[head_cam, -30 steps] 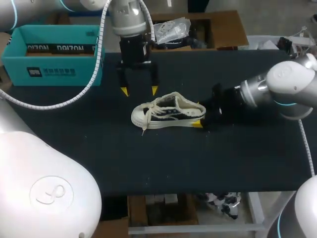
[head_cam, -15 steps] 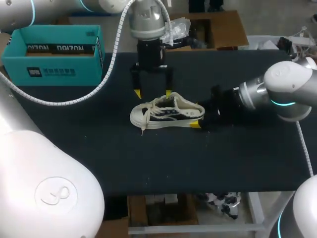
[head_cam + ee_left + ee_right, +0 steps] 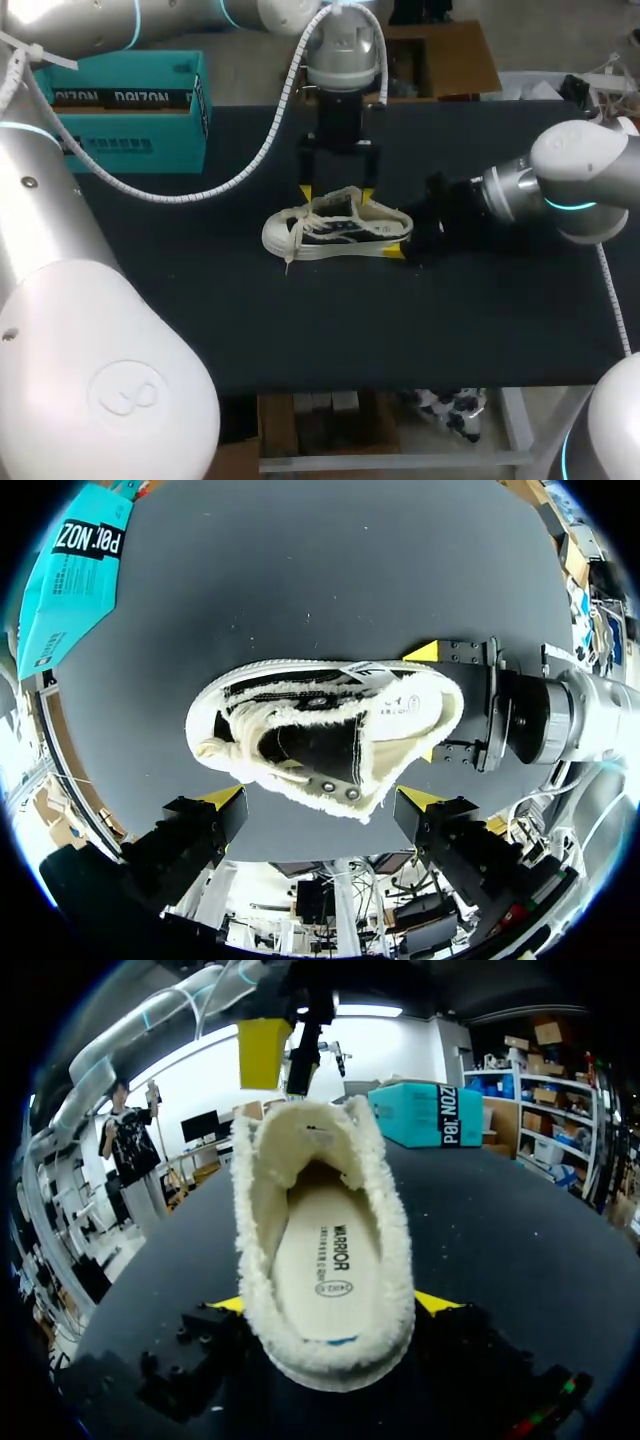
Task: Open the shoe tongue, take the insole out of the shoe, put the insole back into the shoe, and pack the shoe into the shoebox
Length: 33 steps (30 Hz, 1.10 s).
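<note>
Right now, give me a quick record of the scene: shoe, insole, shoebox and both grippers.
shoe: upright, centre of table, toe pointing left
insole: inside the shoe
shoebox: teal, open, far left of table
left gripper: open, above the shoe's opening
right gripper: shut on the shoe's heel
</note>
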{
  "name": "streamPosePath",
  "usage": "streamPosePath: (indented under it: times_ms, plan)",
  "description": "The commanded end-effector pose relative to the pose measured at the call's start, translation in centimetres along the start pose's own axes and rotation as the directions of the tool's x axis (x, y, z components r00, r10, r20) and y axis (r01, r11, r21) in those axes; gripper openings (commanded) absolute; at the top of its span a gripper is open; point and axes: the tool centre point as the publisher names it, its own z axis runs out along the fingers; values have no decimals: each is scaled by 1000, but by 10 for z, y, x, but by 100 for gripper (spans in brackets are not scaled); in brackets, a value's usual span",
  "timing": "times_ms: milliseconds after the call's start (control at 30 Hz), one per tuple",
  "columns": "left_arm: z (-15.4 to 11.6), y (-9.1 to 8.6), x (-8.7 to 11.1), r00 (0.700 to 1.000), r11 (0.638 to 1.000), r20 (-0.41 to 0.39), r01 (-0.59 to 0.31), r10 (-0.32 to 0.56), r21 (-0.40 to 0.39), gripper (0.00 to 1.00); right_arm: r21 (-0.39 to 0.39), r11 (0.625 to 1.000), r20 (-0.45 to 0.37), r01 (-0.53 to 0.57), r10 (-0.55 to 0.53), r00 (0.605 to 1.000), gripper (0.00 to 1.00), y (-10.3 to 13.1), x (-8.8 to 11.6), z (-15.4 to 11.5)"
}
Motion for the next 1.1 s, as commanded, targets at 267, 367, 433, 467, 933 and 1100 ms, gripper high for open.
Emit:
streamPosePath:
  times_ms: [267,367,433,467,933,1100]
  plan:
    - [17,-22,17,985,995,167,55,-41,-80,92,-4,1000,-2,1,-1,1000,0,-6,0,8]
    - [20,-24,18,983,994,177,64,-48,-86,64,-4,1000,-2,1,-1,1000,0,-6,0,8]
    - [23,-22,17,981,994,188,70,-53,-88,46,-4,1000,-2,1,-1,1000,0,-6,0,8]
    - [24,-22,17,979,993,195,75,-57,-87,44,-4,1000,-2,1,-1,1000,0,-6,0,8]
    - [12,-12,-6,988,995,126,90,-86,-30,0,-4,1000,-2,1,-1,1000,0,-6,0,8]
    - [8,-2,-23,994,995,47,98,-99,31,0,-4,1000,-2,1,-1,1000,0,-6,0,8]
